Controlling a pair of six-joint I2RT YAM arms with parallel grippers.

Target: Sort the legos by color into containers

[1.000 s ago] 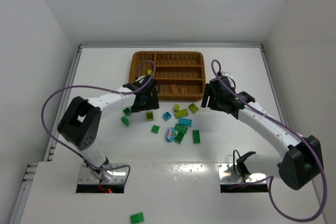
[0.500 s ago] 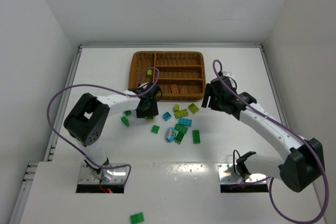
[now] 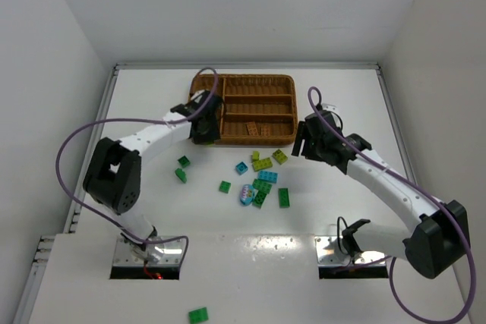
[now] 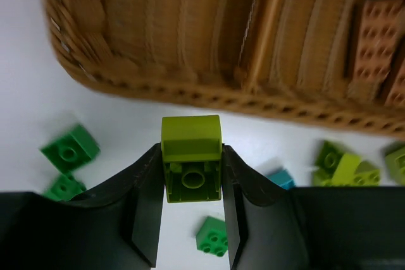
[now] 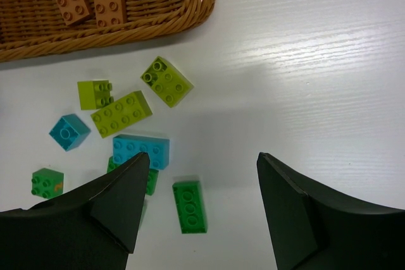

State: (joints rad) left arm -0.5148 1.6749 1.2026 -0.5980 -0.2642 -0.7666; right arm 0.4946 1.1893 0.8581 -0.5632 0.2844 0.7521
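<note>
My left gripper (image 4: 191,151) is shut on a lime green lego (image 4: 191,138), held clear of the table just in front of the wicker tray (image 4: 158,86). From above, that gripper (image 3: 203,124) hovers at the near left corner of the tray (image 3: 243,77). Two orange-brown legos (image 3: 258,129) lie in the tray's nearest long section. Loose legos (image 3: 263,177) in dark green, lime and teal-blue are scattered in front of the tray. My right gripper (image 5: 202,164) is open and holds nothing. It hangs above the table near the tray's near right corner.
One green lego (image 3: 198,313) lies apart on the near platform by the arm bases. A small multicoloured piece (image 3: 246,193) sits among the loose bricks. Purple cables loop off both arms. White walls close in the table's left, right and far sides.
My left gripper shut on a lime green lego on the table and carried it up and back to the tray's near left corner. The right arm barely moved.
</note>
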